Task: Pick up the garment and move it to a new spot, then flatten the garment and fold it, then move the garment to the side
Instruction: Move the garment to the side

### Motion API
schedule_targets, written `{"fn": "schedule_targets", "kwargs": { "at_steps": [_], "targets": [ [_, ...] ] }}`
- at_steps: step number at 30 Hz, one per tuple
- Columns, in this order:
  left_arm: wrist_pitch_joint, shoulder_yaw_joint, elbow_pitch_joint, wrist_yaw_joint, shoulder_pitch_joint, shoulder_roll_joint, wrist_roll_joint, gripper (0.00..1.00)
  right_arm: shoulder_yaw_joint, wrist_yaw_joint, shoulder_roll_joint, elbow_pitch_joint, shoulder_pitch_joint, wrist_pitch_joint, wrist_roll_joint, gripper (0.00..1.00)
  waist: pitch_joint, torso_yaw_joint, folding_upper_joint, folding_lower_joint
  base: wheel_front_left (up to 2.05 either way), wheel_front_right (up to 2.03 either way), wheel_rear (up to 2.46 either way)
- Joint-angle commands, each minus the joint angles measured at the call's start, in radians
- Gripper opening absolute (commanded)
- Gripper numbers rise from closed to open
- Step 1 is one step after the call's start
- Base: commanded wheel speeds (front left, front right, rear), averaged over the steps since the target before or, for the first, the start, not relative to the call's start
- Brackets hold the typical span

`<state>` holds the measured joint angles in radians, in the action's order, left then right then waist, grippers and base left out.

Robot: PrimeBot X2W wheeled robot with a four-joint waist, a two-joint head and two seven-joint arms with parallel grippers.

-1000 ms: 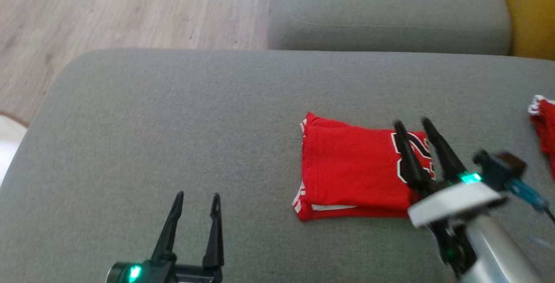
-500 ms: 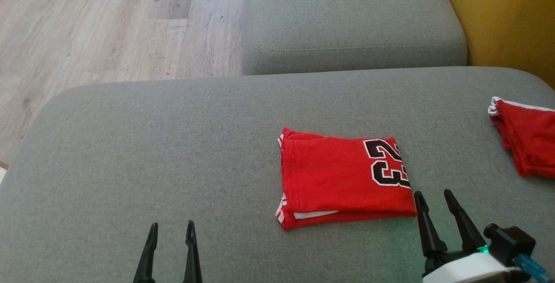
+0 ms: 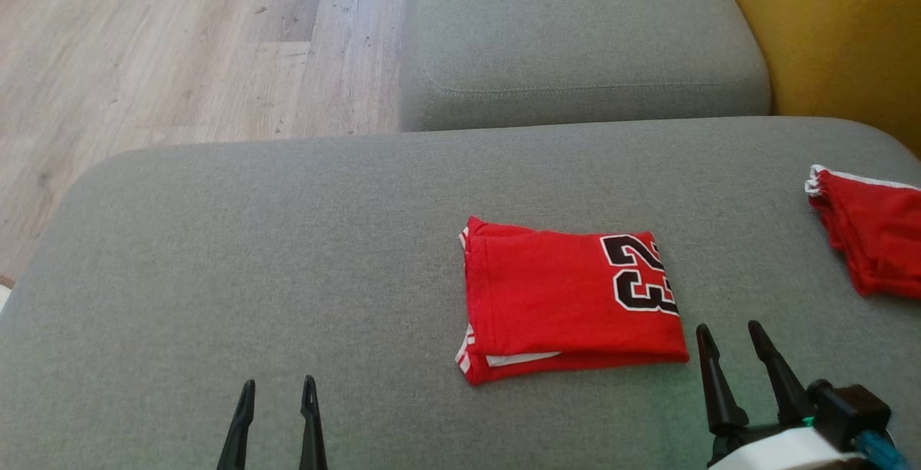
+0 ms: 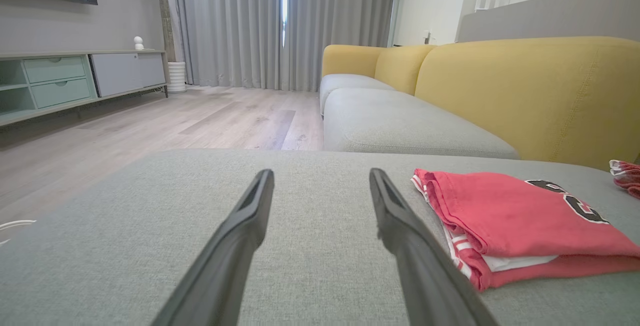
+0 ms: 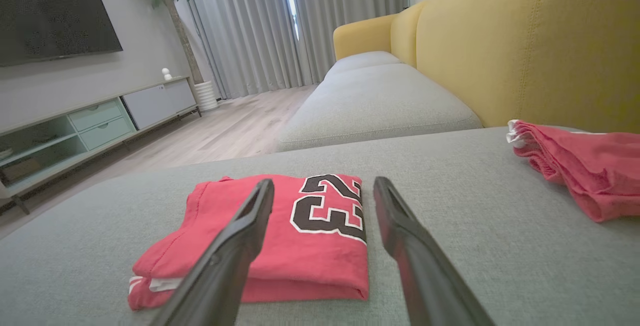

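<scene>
The grey seat cushion [image 3: 288, 254] spans the head view, with a yellow backrest [image 3: 827, 24] at the far right corner. The folded red garment [image 3: 568, 297] lies flat on the cushion, right of centre, "23" upward; the left wrist view reveals its stacked layers and striped edge. A second red garment [image 3: 874, 240] lies well apart to the right. The right gripper [image 3: 728, 326], near the folded garment's corner, and the left gripper [image 3: 279, 382], well apart from it, have jaws fully parted and empty.

The left gripper [image 3: 279, 382] and right gripper [image 3: 728, 327] each have two long, matte black fingers tapering to points. Behind the right one sit a white collar [image 3: 773, 450], a green light [image 3: 807, 422], a black block [image 3: 850, 411] and a blue plug [image 3: 875, 447].
</scene>
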<state>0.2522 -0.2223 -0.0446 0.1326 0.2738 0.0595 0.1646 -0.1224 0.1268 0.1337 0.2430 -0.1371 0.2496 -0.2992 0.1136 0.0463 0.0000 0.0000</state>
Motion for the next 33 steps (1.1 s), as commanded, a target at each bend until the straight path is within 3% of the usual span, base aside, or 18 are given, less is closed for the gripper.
{"fn": "schedule_targets", "kwargs": {
  "at_steps": [1,20,33],
  "targets": [
    [0.010,0.037,0.035,0.007,-0.029,-0.009,-0.007,1.00,-0.015,0.004,0.005,-0.033,0.027,0.012,0.015,1.00,0.000,-0.003,0.0000,0.0000,0.00,0.00,0.00],
    [0.010,0.035,0.031,0.001,-0.026,-0.009,-0.020,1.00,0.001,0.004,-0.002,-0.043,0.016,0.012,0.055,1.00,0.000,-0.020,0.0000,0.0000,0.00,0.00,0.00],
    [0.010,0.016,0.041,0.017,-0.053,-0.009,-0.035,1.00,0.011,0.004,0.012,-0.029,0.053,0.012,0.073,1.00,-0.072,-0.008,0.0000,0.0000,0.00,0.00,0.00]
  ]
}}
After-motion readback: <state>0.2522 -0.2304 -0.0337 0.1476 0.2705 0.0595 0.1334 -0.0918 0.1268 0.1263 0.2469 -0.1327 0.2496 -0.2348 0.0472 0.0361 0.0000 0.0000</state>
